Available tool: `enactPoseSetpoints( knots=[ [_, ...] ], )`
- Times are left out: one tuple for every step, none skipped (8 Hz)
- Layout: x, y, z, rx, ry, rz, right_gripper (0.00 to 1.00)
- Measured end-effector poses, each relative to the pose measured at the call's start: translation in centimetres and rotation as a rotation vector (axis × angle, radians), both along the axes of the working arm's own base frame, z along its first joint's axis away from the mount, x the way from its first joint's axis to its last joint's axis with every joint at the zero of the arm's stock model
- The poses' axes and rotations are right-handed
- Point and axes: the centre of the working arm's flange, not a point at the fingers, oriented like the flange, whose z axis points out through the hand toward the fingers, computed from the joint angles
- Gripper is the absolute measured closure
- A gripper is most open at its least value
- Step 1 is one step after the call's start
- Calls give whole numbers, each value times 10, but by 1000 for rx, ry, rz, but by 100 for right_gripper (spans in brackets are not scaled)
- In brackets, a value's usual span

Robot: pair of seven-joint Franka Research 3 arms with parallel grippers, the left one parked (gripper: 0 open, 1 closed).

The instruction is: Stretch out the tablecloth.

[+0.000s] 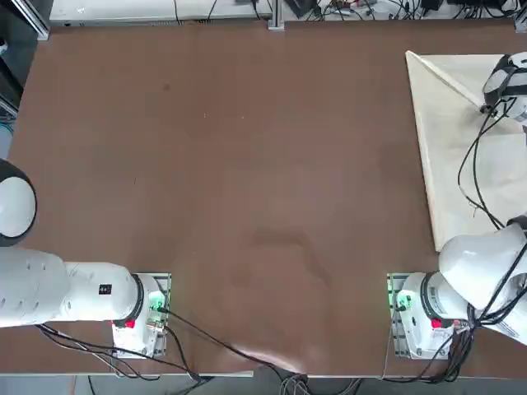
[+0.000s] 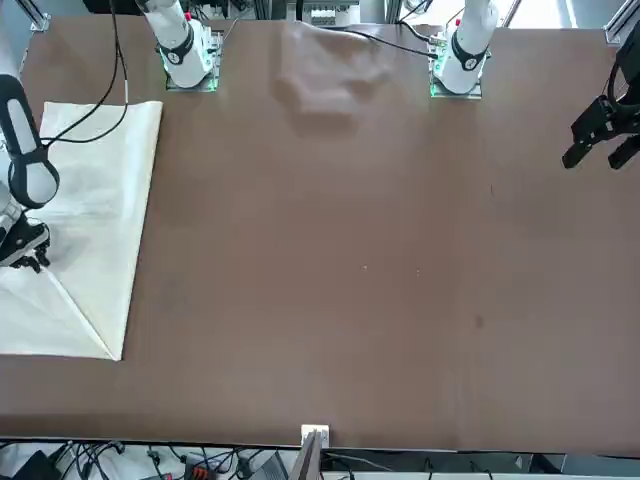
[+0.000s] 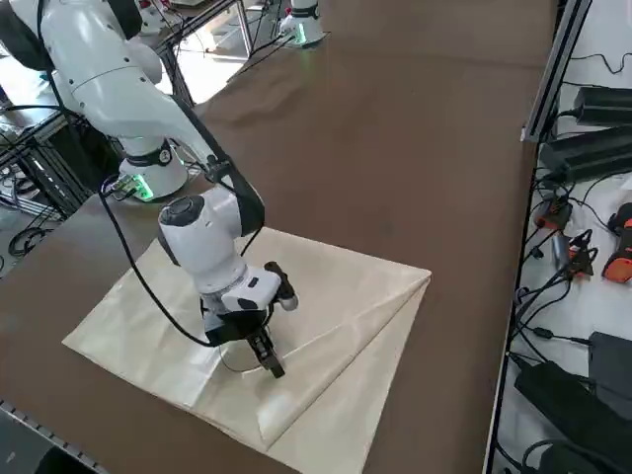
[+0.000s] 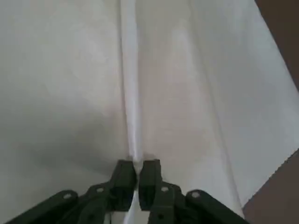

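Tablecloth (image 3: 326, 326) lies folded at the robot's far right of the surface (image 1: 247, 181). Right gripper (image 4: 138, 175) pinches a raised fold ridge, fingers nearly pressed together. Best to hold that pinch firmly and draw low toward the bare surface, avoiding dragging the lower layer.

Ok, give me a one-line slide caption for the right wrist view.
Right end effector shut on a raised fold ridge of the cream tablecloth, brown table showing at the cloth's edge.

Thin matt cream cloth of the tablecloth (image 3: 326, 296) lies creased on the smooth matt brown table (image 1: 247, 164).
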Motion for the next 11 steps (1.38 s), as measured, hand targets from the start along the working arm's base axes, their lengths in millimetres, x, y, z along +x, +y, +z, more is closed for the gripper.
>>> enactPoseSetpoints(
  knots=[
    [0,0,0,0,0,0,98],
    [0,0,0,1,-1,-2,99],
    [0,0,0,6,-4,-14,99],
    [2,3,1,29,-11,-56,99],
    [7,8,4,67,-7,-115,99],
    [14,18,11,112,12,-170,99],
    [22,34,19,165,34,-226,99],
    [30,54,26,221,63,-285,99],
    [37,76,29,274,99,-346,99],
    [43,98,31,319,130,-400,99],
    [50,120,32,358,154,-452,99]
  ],
)
